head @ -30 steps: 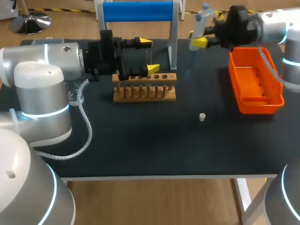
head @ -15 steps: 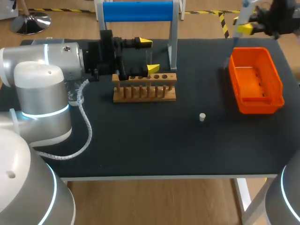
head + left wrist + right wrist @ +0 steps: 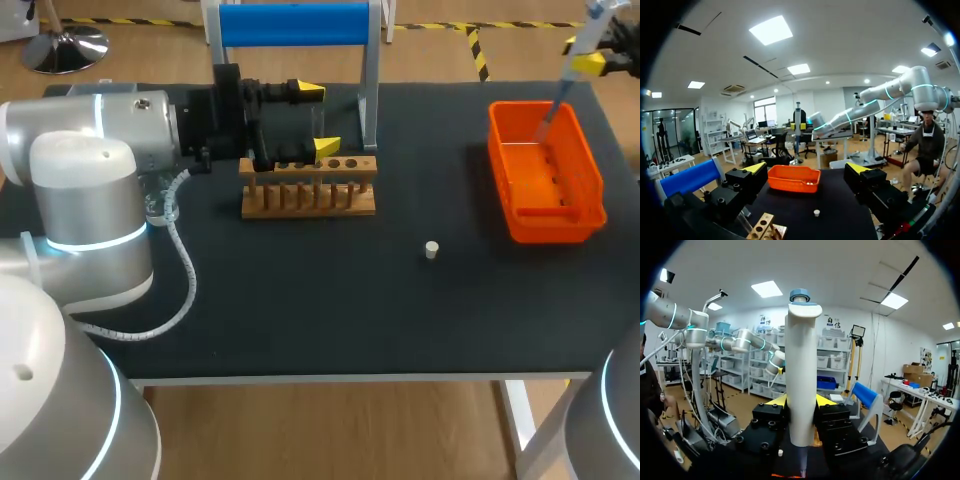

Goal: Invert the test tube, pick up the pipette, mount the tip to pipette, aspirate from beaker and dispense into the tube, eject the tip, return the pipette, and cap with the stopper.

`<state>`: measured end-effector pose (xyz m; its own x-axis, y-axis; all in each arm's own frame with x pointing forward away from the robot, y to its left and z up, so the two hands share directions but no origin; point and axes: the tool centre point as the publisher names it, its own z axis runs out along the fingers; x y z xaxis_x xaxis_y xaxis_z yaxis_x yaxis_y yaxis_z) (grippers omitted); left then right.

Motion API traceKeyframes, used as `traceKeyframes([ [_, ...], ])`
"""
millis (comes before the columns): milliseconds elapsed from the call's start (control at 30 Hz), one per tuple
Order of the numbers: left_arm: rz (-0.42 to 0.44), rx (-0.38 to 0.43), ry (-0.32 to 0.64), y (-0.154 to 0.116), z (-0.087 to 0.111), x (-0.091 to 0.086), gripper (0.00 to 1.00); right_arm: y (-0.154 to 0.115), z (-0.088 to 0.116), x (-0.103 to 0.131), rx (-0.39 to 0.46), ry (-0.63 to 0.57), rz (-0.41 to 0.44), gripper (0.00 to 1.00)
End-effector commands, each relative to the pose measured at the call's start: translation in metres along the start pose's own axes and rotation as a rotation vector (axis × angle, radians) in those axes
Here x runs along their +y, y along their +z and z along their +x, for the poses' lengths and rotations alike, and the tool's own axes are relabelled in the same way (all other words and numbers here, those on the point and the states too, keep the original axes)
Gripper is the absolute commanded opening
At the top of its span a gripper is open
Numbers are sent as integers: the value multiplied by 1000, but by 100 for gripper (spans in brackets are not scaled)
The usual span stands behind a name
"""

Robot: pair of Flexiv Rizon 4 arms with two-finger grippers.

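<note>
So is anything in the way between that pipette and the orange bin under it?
Nothing visible. The right claw holds the pipette tilted over the orange bin, its tip pointing down at the open bin with nothing seen between them.

The bench (image 3: 300,310) had a black top. A wooden rack (image 3: 309,200) with a row of holes stood toward its far side, just in front of a blue bar (image 3: 293,24) on a metal frame. An orange bin (image 3: 555,228) sat well apart, near the right edge.
</note>
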<state>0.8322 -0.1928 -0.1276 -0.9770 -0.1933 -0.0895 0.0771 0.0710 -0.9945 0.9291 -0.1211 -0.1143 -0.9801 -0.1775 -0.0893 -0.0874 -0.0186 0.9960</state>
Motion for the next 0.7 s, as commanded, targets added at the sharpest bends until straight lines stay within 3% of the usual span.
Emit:
traceKeyframes([
  [33, 1, -3, 1, 0, 1, 0, 100, -25, -2, -7, 20, 4, 0, 0],
  [700, 1, -3, 1, 0, 1, 0, 100, -35, 1, -36, 1, 49, 2, 0],
])
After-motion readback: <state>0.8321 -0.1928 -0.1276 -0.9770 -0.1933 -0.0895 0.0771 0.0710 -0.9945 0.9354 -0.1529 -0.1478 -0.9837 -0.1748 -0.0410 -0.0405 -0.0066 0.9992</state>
